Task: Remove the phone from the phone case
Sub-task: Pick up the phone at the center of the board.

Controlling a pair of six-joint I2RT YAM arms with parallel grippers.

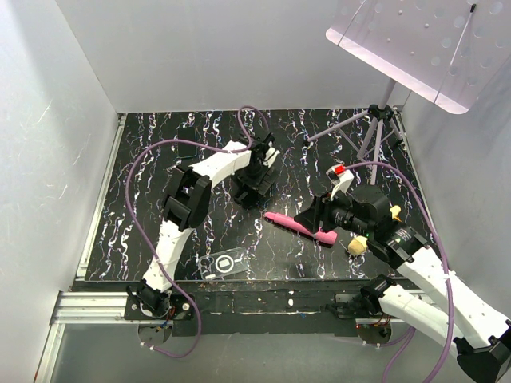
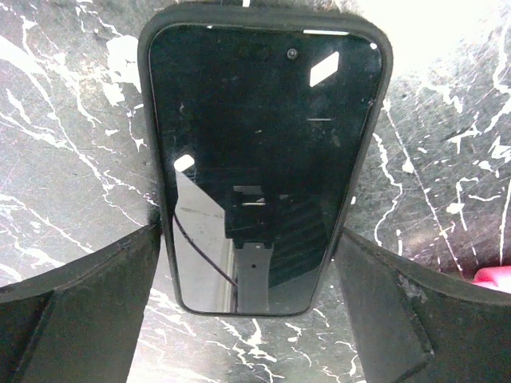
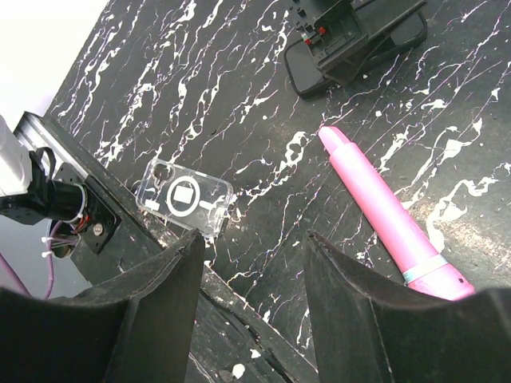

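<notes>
From above, we are seeing the left gripper [image 1: 254, 177] reaching down over the middle of the marbled table [image 1: 152, 183], and its body is hiding most of the phone [image 1: 242, 191] beneath it. The left wrist camera is giving us what the top view cannot. There the phone [image 2: 263, 159] is lying screen-up on the table, its glossy glass mirroring the camera mount. The left gripper [image 2: 249, 233] is straddling its lower half, with one finger [image 2: 88, 295] along each long edge. The jaws are standing wide, at the phone's width, and the tips are sitting right against its sides. We cannot tell whether they are actually squeezing it.

The phone case [image 1: 226, 263] is lying flat and empty near the front edge of the table, well apart from the phone. In the top view it is showing as a clear rectangle with a white ring. The right wrist view is showing the phone case [image 3: 185, 197] clearly, a see-through shell with its white ring mark, beside the black front rail.

The right gripper [image 3: 254, 279] is hovering above the table with its jaws spread and nothing between them. A pink stick [image 3: 383, 207] is lying just beside it. The teal band near the stick's thick end is showing only in the right wrist view.
</notes>
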